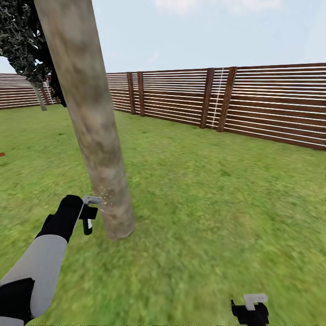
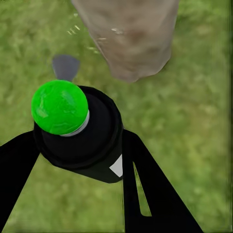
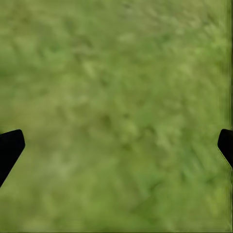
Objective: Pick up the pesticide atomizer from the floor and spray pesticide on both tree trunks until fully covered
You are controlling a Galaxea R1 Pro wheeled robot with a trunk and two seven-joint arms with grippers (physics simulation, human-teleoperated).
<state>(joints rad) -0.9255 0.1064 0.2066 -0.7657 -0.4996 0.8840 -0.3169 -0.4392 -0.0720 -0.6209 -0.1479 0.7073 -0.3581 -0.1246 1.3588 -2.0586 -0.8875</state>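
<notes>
1. My left gripper (image 2: 73, 160) is clamped on the pesticide atomizer (image 2: 80, 133), one black finger on each side of its dark body, so I judge the pickup from the floor as done. In my left wrist view the bottle's top is bright green.
2. I hold the atomizer low, just beside the base of the tree trunk (image 1: 93, 122), aimed at it. Pale specks sit on the bark near the nozzle (image 1: 106, 195), which I read as spray landing.
3. I judge this first trunk only begun: the flecks show in one small low patch, and the bark above looks bare.
4. A second tree (image 1: 34, 59) stands well apart by the fence (image 1: 271, 106). Nothing tells me it has been treated, so I count it as left to do.
5. My right gripper (image 3: 116, 145) hangs over the grass (image 1: 217, 199), fingers wide apart and holding nothing.
</notes>
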